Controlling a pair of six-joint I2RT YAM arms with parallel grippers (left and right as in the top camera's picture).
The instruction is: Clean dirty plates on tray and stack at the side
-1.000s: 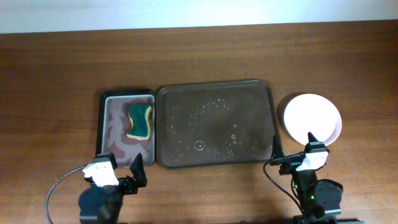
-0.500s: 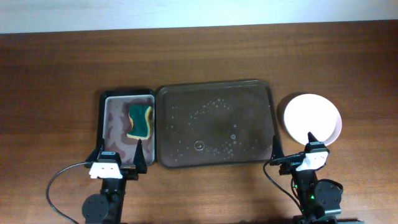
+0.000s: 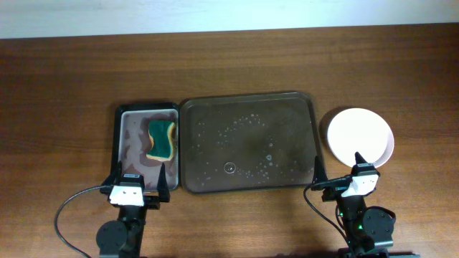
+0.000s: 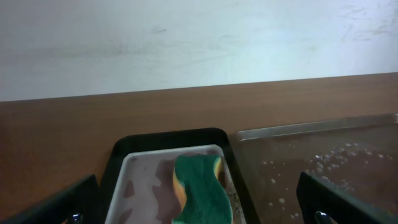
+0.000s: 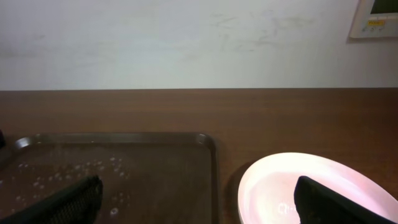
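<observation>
While the plates point(image 3: 360, 135) lie just right of the wet tray point(image 3: 287, 115), the left gripper point(image 3: 140, 177) and right gripper point(image 3: 337, 166) both stand spread wide, holding nothing.

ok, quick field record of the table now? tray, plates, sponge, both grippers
tray: centre, no plates on it, wet with droplets
plates: white, on table right of tray; count unclear
sponge: green and yellow, in grey tray left of tray
left gripper: open, empty, at grey tray's near edge
right gripper: open, empty, near plates' front edge
</observation>
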